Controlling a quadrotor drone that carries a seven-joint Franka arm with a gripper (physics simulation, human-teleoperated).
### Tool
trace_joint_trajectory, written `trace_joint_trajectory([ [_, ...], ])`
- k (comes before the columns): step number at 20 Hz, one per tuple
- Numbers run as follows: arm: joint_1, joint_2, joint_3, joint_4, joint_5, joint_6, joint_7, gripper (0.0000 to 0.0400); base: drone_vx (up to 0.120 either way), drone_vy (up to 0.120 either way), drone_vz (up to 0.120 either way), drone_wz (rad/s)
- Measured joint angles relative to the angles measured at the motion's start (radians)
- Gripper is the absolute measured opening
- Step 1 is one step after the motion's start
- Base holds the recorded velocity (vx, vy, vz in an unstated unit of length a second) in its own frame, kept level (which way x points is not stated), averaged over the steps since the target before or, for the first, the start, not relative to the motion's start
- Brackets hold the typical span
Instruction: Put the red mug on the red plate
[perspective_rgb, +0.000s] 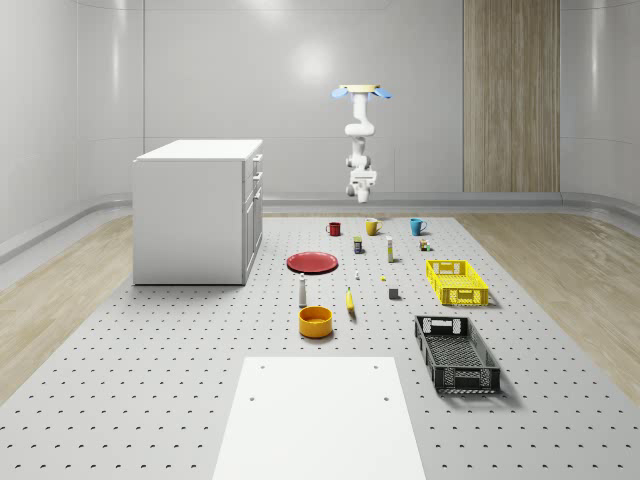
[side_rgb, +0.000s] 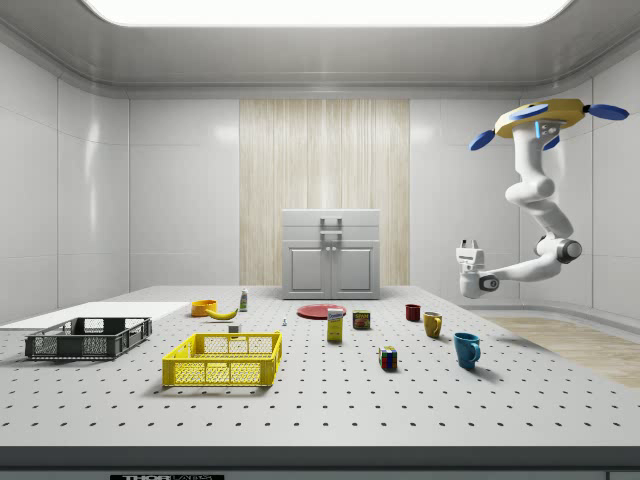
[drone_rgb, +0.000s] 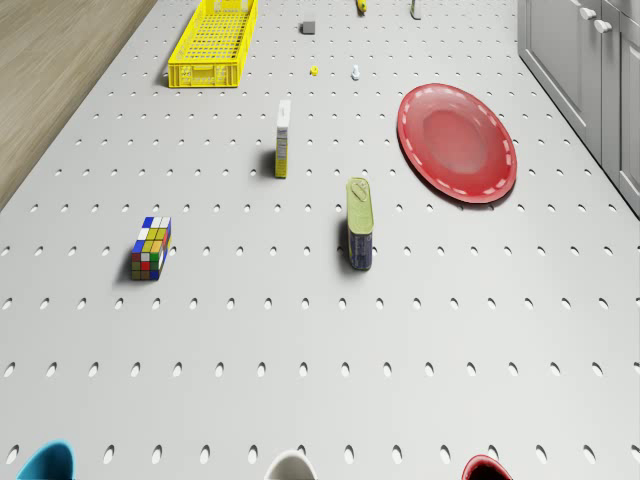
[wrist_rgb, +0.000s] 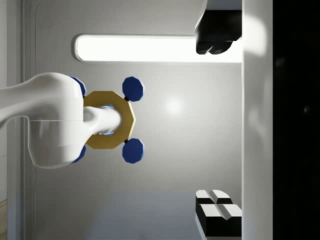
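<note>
Red mug stands on the desk well apart from the red plate, untouched; drone hovers high behind it, tool empty, fingers apart.

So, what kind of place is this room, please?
Likely a simulated indoor test lab: a pegboard-like tabletop with rows of holes, small test objects such as the red mug and red plate, and a drone hovering over it.

Wrist camera faces up at drone
</note>
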Motion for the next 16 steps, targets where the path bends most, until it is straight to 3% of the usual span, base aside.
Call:
trace_joint_trajectory([
  [16,-0.002,-0.008,0.004,-0.006,-0.003,0.011,0.000,0.0400,0.120,-0.120,0.000,0.000],
])
